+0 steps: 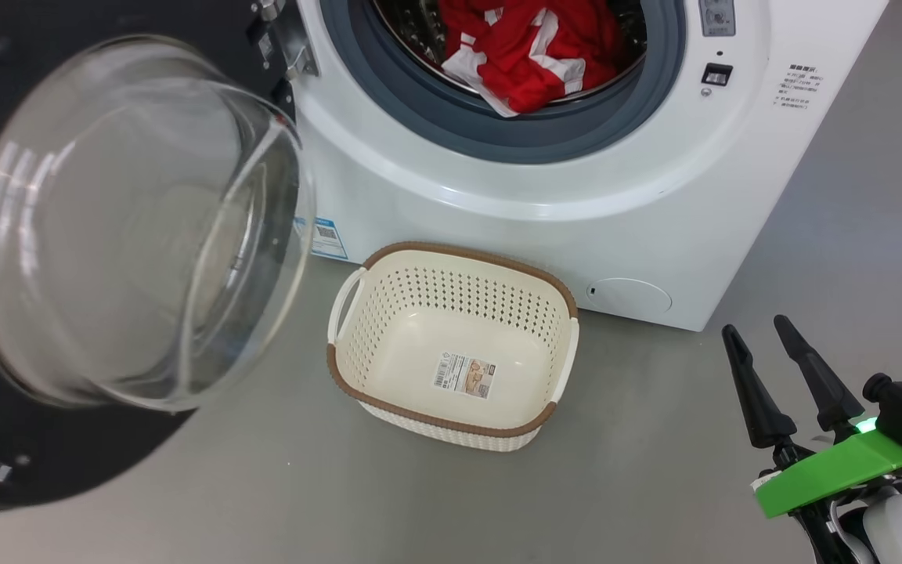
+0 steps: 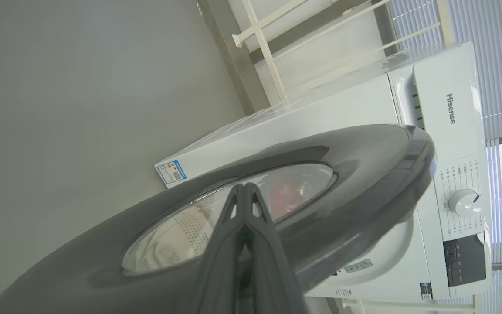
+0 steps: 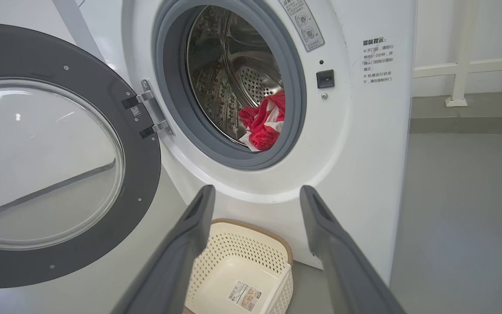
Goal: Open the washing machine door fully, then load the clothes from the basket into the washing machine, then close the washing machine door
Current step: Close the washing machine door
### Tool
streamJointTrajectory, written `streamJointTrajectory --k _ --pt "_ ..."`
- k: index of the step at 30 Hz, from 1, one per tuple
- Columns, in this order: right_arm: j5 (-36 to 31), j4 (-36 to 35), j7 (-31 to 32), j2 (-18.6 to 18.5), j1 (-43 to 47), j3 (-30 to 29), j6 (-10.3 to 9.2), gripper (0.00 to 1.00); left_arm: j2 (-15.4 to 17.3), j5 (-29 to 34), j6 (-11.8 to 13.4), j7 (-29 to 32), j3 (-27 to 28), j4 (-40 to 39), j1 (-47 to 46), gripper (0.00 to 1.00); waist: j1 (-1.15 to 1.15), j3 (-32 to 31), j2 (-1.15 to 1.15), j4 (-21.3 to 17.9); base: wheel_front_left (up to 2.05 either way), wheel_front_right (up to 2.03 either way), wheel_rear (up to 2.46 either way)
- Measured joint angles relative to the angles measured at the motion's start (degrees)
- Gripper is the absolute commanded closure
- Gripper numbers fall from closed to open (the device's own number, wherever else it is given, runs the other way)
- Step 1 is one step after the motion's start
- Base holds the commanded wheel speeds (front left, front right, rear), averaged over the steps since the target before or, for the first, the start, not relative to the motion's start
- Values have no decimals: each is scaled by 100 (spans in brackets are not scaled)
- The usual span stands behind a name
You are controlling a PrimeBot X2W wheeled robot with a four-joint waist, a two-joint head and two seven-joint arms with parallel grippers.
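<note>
On grey floor (image 1: 654, 486), before washer (image 1: 498, 227) | basket (image 1: 467, 252) empty, left of spread, unladen right gripper (image 1: 755, 325) | clothes (image 1: 529, 55) in drum (image 3: 233, 87), beyond those fingers | left gripper (image 2: 244, 189) pressed together, tip at door (image 2: 364, 174) outer face, perhaps touching | step: closing door | next: push round until latched

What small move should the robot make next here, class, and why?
Probably press the shut left hand against the outer face of the washing machine door to swing it closed: the clothes lie in the drum, the basket is empty, and the door stands open.
</note>
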Motion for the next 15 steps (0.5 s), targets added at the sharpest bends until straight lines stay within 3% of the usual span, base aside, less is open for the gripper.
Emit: streamJointTrajectory --k 6,15 --pt "48 36 1 48 76 -8 0 0 -470 -369 215 801 -352 -984 410 100 0 -86 0 15 0 0 0" --pt "82 40 0 114 77 -20 0 0 -1045 -881 732 1372 -653 -2174 634 100 0 -147 0 -70 0 0 0"
